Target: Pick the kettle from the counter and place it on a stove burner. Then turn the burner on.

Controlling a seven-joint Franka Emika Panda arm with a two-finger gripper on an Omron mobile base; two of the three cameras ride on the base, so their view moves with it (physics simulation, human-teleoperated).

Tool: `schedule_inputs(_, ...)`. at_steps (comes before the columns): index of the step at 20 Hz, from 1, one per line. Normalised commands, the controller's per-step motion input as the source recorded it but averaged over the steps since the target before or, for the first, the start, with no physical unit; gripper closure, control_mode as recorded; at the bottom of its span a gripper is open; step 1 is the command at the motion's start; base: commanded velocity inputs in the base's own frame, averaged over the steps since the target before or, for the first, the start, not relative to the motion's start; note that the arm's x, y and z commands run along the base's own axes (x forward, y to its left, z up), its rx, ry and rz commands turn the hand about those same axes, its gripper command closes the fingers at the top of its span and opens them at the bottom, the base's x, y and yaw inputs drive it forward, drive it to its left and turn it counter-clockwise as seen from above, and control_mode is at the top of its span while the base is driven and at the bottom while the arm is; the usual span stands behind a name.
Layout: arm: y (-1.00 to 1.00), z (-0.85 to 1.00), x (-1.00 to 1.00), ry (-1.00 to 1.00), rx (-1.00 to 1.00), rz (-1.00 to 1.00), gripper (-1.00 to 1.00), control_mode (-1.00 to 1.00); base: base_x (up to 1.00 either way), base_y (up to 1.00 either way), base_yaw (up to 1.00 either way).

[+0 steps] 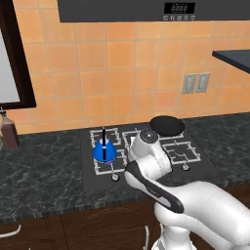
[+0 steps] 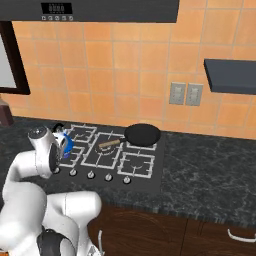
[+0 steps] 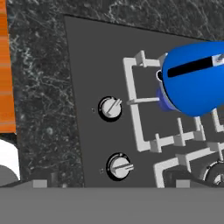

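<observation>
The kettle (image 1: 105, 151) is seen set on the stove burner (image 1: 108, 155), with the jaws spread open and empty. No knob needs turning next, judging by the task.

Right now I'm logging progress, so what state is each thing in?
kettle: upright on the stove burner, free of the claw.
claw: open.
frying pan: sitting on a rear grate.
knobs: the one for the kettle's burner is on.
brown bottle: upright on the counter.

The kettle (image 3: 197, 78) crowds its small grate (image 3: 144, 105); the two knobs (image 3: 110, 107) beside it stand unobstructed on the bare cooktop panel (image 3: 92, 65).
</observation>
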Motion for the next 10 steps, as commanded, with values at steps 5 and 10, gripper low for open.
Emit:
schedule_inputs(5, 0.00, 0.54, -0.48, -0.40, 0.00, 0.02, -1.00, -1.00, 0.00, 0.00, 0.00)
schedule_inputs(10, 0.11, 0.61, -0.31, -0.40, 0.00, 0.00, -1.00, -1.00, 0.00, 0.00, 0.00)
